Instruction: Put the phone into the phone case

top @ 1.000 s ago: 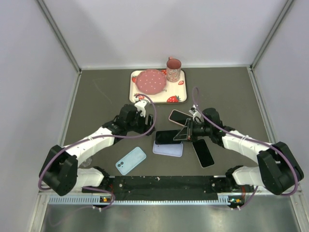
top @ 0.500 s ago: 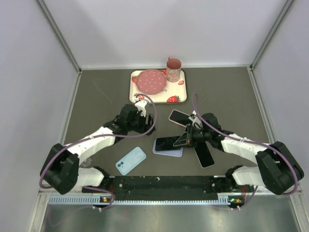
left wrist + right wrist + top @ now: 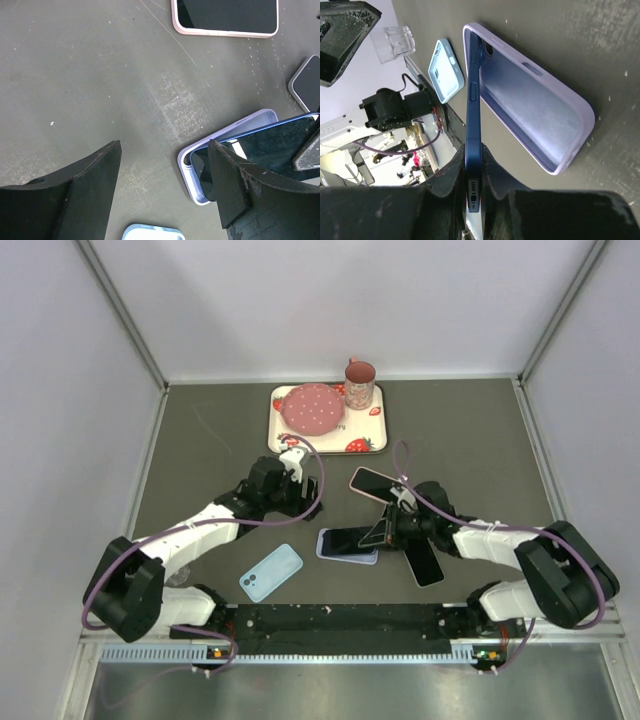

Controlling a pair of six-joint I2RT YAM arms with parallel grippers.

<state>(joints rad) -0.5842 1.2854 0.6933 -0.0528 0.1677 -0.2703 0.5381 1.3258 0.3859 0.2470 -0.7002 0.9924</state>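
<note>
Lilac phone case (image 3: 345,557) lies open side up on the dark grey worktop (image 3: 200,440), around the middle and a little towards the near edge. Dark blue phone (image 3: 472,120) sits tilted over it, screen up: one short end is tucked inside the case rim, the other end is raised clear. Right pincer (image 3: 472,167) is clamped on that raised end, a finger on each face of the phone. Left pincer (image 3: 165,145) hangs just beside the case on its left, jaws spread wide, nothing between them. Light-blue case (image 3: 271,572) lies towards the near edge, left of the lilac one. Pink-cased phone (image 3: 372,482) and a black-screened phone (image 3: 421,556) lie near the right pincer. Tray (image 3: 320,449) at the far edge carries a pink plate (image 3: 312,408) and a mug (image 3: 359,384).
</note>
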